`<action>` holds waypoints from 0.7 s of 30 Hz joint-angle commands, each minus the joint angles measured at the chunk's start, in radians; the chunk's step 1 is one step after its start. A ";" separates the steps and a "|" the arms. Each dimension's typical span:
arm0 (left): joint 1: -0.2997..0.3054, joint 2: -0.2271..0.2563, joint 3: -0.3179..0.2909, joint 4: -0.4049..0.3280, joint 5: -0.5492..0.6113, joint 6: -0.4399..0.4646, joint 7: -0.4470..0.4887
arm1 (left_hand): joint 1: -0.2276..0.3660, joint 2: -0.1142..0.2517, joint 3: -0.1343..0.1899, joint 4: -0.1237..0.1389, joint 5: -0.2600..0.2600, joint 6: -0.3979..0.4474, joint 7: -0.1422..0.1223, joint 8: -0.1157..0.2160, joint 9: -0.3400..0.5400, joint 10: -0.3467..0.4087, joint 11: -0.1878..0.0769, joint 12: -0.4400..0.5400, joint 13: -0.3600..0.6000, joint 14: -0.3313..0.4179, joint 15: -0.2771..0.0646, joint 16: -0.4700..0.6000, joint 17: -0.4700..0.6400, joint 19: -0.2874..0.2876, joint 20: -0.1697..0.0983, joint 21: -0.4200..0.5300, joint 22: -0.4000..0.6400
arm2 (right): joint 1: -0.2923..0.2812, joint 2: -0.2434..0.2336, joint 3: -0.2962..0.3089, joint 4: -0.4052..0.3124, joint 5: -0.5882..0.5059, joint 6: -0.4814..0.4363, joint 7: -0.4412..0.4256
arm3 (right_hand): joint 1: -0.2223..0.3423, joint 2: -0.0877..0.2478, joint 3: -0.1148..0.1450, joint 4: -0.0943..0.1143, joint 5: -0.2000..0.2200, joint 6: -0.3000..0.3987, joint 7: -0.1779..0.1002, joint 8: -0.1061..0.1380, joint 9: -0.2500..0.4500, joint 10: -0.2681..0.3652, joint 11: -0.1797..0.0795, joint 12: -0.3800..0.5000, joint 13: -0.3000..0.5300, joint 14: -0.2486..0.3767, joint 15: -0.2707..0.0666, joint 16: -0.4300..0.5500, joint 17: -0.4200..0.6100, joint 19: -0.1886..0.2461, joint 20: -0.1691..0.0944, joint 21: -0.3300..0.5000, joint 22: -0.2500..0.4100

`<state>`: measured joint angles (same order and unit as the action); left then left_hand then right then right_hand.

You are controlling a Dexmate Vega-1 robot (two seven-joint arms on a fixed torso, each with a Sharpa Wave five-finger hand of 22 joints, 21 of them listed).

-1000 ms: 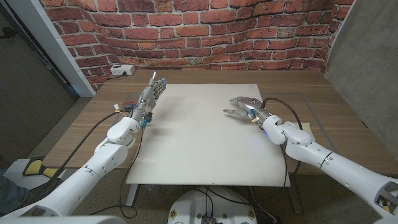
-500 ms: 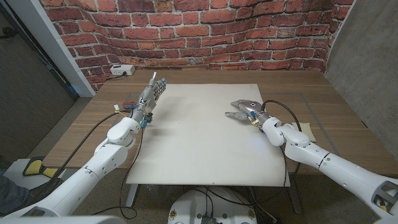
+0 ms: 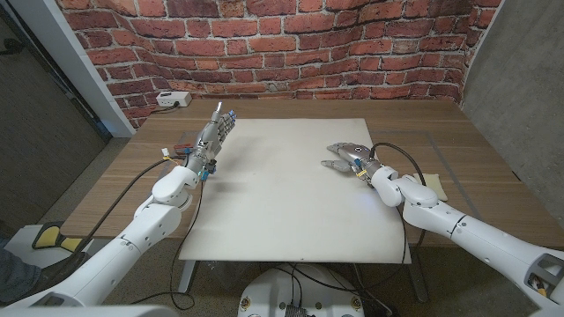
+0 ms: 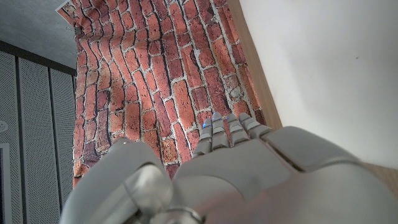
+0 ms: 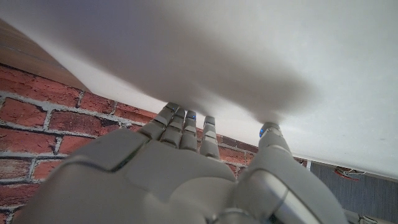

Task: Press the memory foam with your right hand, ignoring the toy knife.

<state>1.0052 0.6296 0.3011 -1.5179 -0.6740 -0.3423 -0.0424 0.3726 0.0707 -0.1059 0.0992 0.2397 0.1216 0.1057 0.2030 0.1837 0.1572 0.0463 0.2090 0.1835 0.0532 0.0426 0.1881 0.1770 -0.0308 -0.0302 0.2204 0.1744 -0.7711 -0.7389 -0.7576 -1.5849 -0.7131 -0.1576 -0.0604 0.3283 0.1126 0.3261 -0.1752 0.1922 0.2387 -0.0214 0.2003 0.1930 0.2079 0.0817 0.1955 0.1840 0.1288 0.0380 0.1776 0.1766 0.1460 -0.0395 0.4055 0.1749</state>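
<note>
A small pale yellow square pad (image 3: 438, 183), seemingly the memory foam, lies on the wood just right of the large white mat (image 3: 273, 194), beside my right forearm. My right hand (image 3: 348, 157) is palm down over the mat's right part, fingers apart and holding nothing; the right wrist view shows its palm (image 5: 186, 168) close to the white mat (image 5: 249, 50). My left hand (image 3: 214, 134) stands upright at the mat's left edge, fingers straight and empty, its palm (image 4: 230, 168) also seen from the left wrist. A small red and dark object (image 3: 179, 148), perhaps the toy knife, lies by my left wrist.
A white power box (image 3: 172, 99) with a cable sits at the table's back left, against the brick wall (image 3: 291, 53). Bare wood (image 3: 476, 150) borders the mat to the right. A grey panel (image 3: 520, 79) stands at the far right.
My right hand has drawn back a little to the right over the mat, toward its own arm. The left hand has not moved.
</note>
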 commanded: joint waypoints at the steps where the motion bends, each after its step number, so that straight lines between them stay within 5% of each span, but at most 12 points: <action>1: 0.000 0.000 -0.002 0.005 -0.006 -0.001 -0.004 | 0.001 0.001 -0.001 -0.007 -0.003 0.004 -0.010 -0.001 0.002 0.002 -0.001 -0.005 0.005 0.001 -0.001 -0.005 0.003 -0.005 0.006 -0.004 0.006 | 0.009 0.001 -0.016 0.004 0.005 -0.018 0.044 | 0.027 0.000 0.013 -0.003 0.002 0.005 0.000 0.006 0.002 0.000 -0.004 0.009 0.004 0.004 -0.001 0.005 0.002 0.015 -0.018 0.000 0.003; 21: 0.004 0.007 0.000 -0.005 -0.006 0.011 -0.003 | 0.003 0.003 -0.003 -0.007 -0.005 0.006 -0.011 -0.001 0.002 0.001 -0.005 -0.006 0.005 0.000 -0.003 -0.004 0.003 -0.008 0.009 -0.007 0.006 | 0.021 0.007 -0.038 0.033 0.044 -0.042 0.117 | 0.092 -0.015 0.037 -0.005 -0.003 0.066 0.013 0.027 0.003 0.036 0.002 0.023 0.004 0.032 -0.004 0.009 0.001 0.057 -0.022 0.001 0.004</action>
<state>1.0073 0.6315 0.3009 -1.5150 -0.6799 -0.3420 -0.0468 0.3724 0.0705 -0.1087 0.0964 0.2397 0.1271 0.1001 0.2030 0.1837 0.1572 0.0464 0.2088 0.1835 0.0532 0.0427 0.1881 0.1770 -0.0363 -0.0248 0.2132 0.1795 -0.7581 -0.7360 -0.7770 -1.5742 -0.6826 -0.1838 0.0194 0.4020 0.0993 0.3521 -0.1821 0.1917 0.2848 -0.0086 0.2183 0.1933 0.2335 0.0850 0.2115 0.1841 0.1512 0.0336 0.1814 0.1765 0.1875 -0.0378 0.4016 0.1744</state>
